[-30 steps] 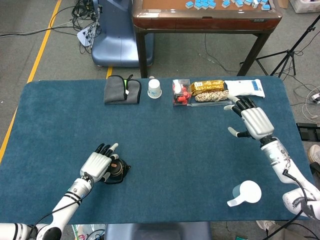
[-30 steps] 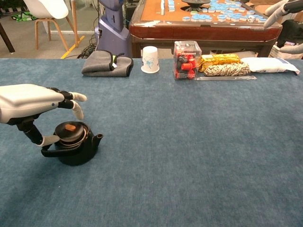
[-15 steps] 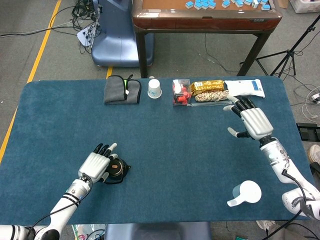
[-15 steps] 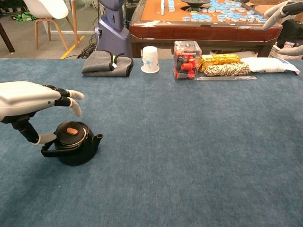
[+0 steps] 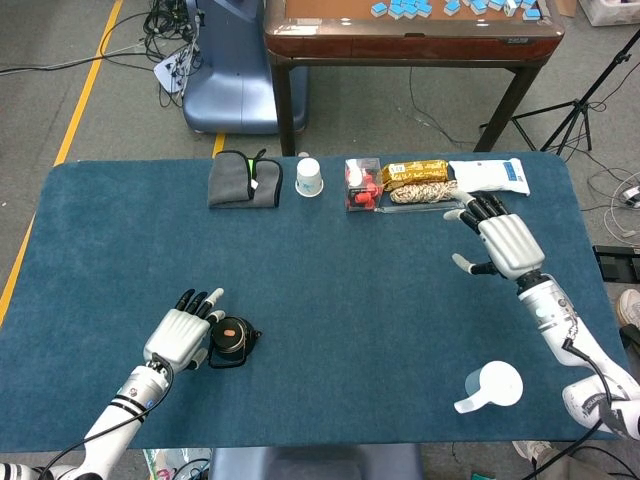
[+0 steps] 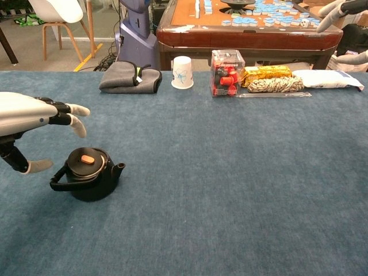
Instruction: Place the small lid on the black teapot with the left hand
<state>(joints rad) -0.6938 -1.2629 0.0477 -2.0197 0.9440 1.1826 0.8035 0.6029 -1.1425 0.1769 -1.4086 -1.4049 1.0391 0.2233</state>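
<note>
The black teapot (image 5: 233,341) (image 6: 89,176) stands on the blue table near its front left. Its small lid with an orange knob (image 5: 231,331) (image 6: 87,160) sits on top of the pot. My left hand (image 5: 180,335) (image 6: 34,118) hovers just left of the teapot, fingers spread, holding nothing and clear of the lid. My right hand (image 5: 500,240) (image 6: 339,11) is raised far off at the right side, fingers apart and empty.
Along the back edge lie a grey folded cloth (image 5: 243,180), a paper cup (image 5: 309,178), a clear box with red pieces (image 5: 362,186), a gold packet with rope (image 5: 418,181) and a white pouch (image 5: 490,176). A white scoop-like cup (image 5: 490,386) lies front right.
My left hand has let go of the lid, now seated on the teapot, and drawn back to the left and up. The right hand barely moved.
</note>
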